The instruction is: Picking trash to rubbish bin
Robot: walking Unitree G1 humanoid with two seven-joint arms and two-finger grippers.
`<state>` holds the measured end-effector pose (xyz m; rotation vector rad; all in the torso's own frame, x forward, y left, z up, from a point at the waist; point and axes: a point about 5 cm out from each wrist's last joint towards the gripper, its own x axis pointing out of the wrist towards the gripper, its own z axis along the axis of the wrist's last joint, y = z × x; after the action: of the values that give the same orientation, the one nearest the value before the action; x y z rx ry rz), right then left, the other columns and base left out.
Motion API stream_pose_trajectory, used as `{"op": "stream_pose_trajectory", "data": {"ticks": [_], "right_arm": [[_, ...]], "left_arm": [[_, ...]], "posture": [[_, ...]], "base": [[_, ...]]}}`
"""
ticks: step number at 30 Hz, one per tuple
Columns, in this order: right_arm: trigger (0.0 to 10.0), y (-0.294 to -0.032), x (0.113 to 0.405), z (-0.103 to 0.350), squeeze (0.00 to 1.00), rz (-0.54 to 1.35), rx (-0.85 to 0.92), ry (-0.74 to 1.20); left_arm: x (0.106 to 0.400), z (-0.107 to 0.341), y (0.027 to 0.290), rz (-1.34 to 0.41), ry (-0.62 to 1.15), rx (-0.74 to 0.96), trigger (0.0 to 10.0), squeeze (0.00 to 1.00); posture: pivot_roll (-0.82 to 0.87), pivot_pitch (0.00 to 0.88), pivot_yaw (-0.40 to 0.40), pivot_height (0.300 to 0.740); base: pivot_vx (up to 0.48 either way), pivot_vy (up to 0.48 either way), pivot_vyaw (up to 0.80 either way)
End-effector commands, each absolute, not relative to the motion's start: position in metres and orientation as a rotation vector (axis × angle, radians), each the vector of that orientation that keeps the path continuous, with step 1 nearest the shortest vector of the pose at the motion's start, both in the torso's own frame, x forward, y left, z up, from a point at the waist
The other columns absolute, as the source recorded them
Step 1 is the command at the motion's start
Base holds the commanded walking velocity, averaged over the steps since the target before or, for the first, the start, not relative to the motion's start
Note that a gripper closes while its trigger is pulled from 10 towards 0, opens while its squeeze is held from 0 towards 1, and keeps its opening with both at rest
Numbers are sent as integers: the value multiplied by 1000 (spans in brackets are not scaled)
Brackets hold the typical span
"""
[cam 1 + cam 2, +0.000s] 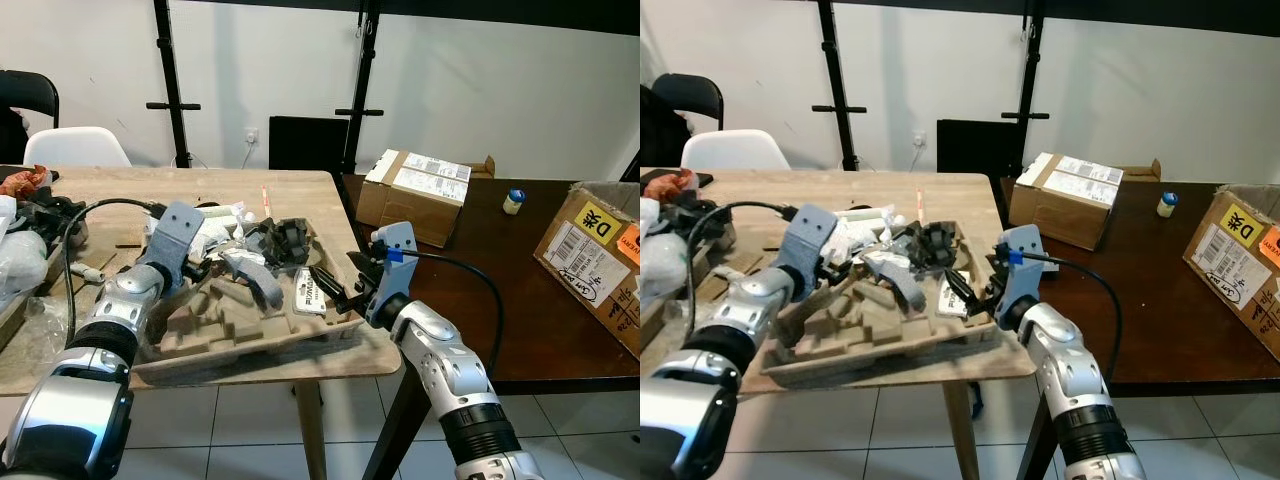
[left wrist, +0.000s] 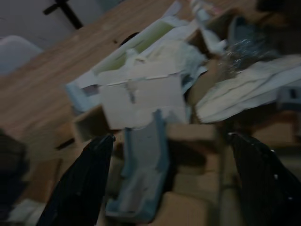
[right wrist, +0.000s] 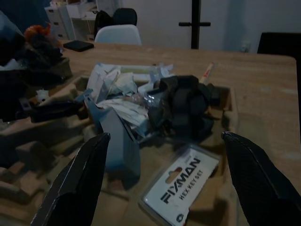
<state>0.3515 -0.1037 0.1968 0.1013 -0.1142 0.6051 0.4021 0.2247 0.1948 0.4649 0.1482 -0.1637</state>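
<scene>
Trash (image 3: 141, 101) in the moulded tray (image 1: 250, 350) lies ahead of both grippers' spread, empty jaws.

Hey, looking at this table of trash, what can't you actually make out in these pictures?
- Rubbish bin: I can't locate one.
- Left claw: its head-view fingertips are hidden by its silver arm and the trash pile; the left wrist view is blurred.
- Small print on the white hex key card: too dim in the right wrist view, too small from the head.
- Cardboard box: cut off by the right edge.
</scene>
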Motion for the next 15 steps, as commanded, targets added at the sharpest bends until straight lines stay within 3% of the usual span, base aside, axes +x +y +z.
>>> {"op": "stream_pose_trajectory", "data": {"ticks": [1, 5, 6, 7, 15], "right_arm": [[10000, -103, 349, 192, 0, 608, 89, -101], [10000, -99, 348, 191, 0, 619, 85, -99], [10000, -98, 347, 191, 0, 622, 83, -98], [10000, -97, 347, 191, 0, 626, 83, -98], [10000, -96, 347, 190, 0, 633, 80, -94]], "left_arm": [[400, 192, 233, -123, 177, 505, 10000, 1000], [401, 196, 238, -64, 161, 550, 10000, 1000], [401, 196, 239, -58, 161, 549, 10000, 325], [401, 196, 239, -54, 167, 548, 10000, 0], [399, 189, 243, -46, 213, 546, 10000, 0]], "posture": [[36, 41, -19, 740], [38, 43, -21, 740], [39, 44, -21, 740], [39, 44, -21, 740], [43, 50, -25, 740]], "base": [[0, 0, 0], [0, 0, 0], [0, 0, 0], [0, 0, 0], [0, 0, 0]]}}
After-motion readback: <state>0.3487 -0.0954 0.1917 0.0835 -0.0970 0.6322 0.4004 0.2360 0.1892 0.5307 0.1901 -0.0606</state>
